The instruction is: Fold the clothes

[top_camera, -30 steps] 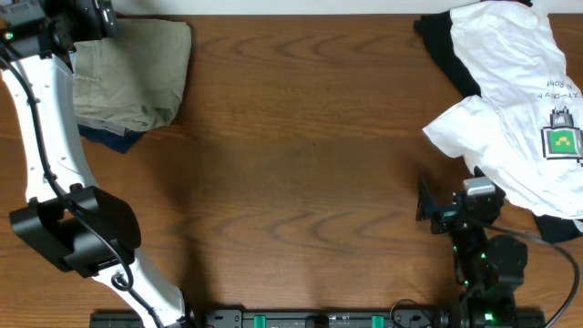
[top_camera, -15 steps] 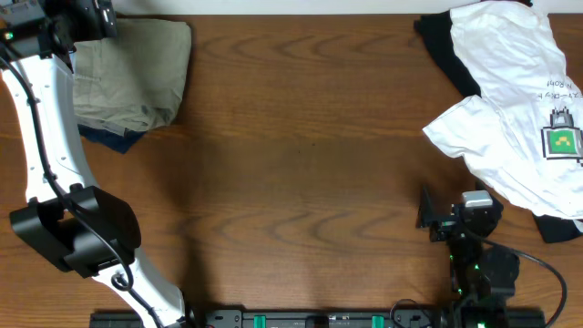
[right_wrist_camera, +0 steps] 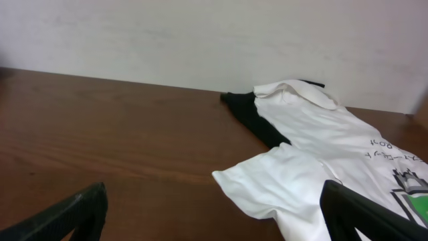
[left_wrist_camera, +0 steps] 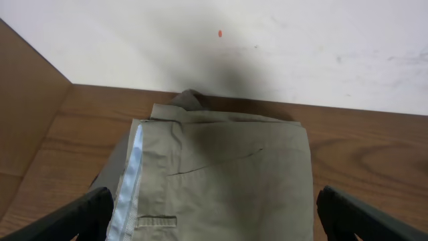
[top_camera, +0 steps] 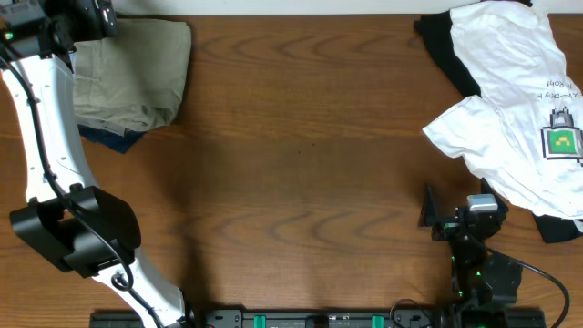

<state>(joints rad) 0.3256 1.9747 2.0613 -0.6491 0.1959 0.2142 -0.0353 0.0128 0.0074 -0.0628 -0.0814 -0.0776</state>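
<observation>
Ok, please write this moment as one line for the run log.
left pincer open above folded khaki shorts | right pincer open, empty | white T-shirt unfolded, partly on black garment

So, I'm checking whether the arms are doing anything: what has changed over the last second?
The right gripper drew back a little toward the robot's base, away from the white T-shirt, open and empty. Nothing was grasped or released. The left gripper stays open over the khaki shorts; T-shirt and black garment lie unmoved.
</observation>
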